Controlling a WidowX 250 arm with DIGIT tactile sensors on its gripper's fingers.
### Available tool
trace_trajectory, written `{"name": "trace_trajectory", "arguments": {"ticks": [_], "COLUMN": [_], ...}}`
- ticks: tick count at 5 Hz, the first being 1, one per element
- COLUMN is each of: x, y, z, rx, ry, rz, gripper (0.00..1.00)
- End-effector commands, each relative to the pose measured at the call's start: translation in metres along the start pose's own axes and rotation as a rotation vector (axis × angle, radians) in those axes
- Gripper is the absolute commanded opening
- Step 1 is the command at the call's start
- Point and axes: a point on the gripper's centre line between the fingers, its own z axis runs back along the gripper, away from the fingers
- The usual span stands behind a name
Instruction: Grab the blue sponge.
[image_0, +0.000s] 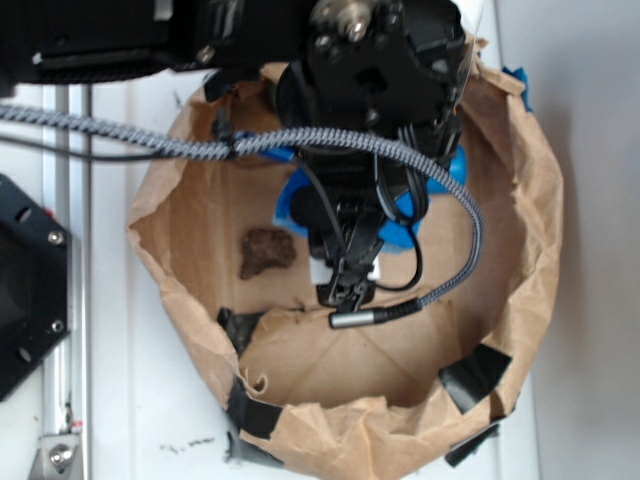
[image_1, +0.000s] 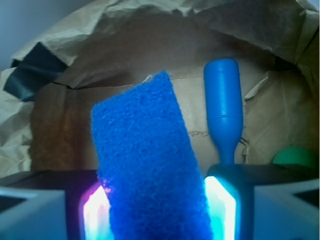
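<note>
Grip: I read my gripper (image_1: 157, 210) as clamped on the blue sponge (image_1: 150, 160), its lower end squeezed between both fingers (image_1: 220, 210).
Sponge: tilted, inside the paper bag (image_0: 520, 300), left of the blue bottle (image_1: 223, 107).
Slip risk: only the end is pinched; soft foam may compress and slide out.
Snag risk: I could catch the bag's crumpled wall when lifting.

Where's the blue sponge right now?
In the wrist view the blue sponge sits clamped in the gripper, filling the centre of the frame, with the blue bottle-shaped pin lying just right of it on the paper bag floor.
</note>
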Motion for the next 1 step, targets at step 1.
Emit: {"name": "trace_trajectory", "arguments": {"ticks": [1], "x": [0.0118], "y": [-0.014], "z": [0.007], "rx": [0.03], "ry": [-0.05], "rz": [-0.012], "gripper": [0.0]}}
